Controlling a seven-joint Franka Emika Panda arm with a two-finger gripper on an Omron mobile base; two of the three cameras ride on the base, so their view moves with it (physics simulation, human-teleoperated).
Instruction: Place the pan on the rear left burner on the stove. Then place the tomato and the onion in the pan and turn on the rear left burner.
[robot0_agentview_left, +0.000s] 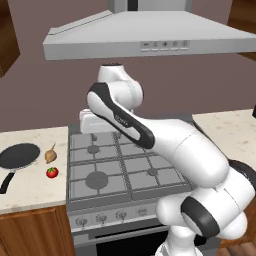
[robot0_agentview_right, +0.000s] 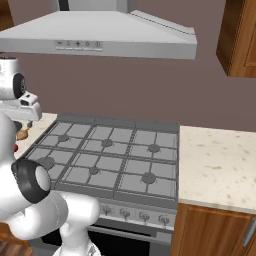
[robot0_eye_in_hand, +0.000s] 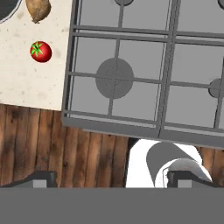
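Observation:
The black pan lies on the counter left of the stove, its handle pointing toward the front edge. Between pan and stove sit the tan onion and, in front of it, the red tomato. My gripper hangs above the stove's front-left part, near the front left burner, pointing down. In the hand view the gripper is open and empty, its fingertips wide apart. That view looks down on the tomato, the onion and a sliver of the pan.
The larger front-left burner lies under the hand camera. A row of knobs runs along the stove's front panel. A grey range hood hangs overhead. Right of the stove there is light counter, with wooden cabinets above it.

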